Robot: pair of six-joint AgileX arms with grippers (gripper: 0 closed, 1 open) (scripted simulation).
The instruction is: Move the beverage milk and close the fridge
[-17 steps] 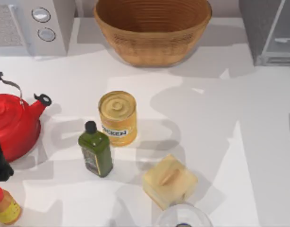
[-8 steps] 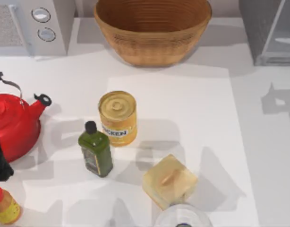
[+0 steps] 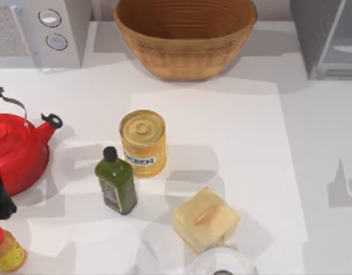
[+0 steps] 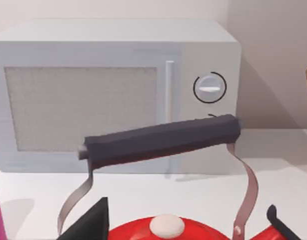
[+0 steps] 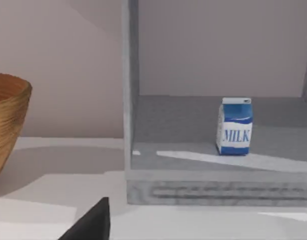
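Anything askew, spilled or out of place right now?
Nothing spilled or tipped. The beverage milk stands upright inside the fridge, whose front is open. On the table, the can, green bottle and red kettle all stand upright.

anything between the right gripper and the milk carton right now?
Nothing visible. In the right wrist view the beverage milk stands upright on the floor of the open fridge, with only bare white table and the fridge's low front lip ahead of it. The basket sits off to one side.
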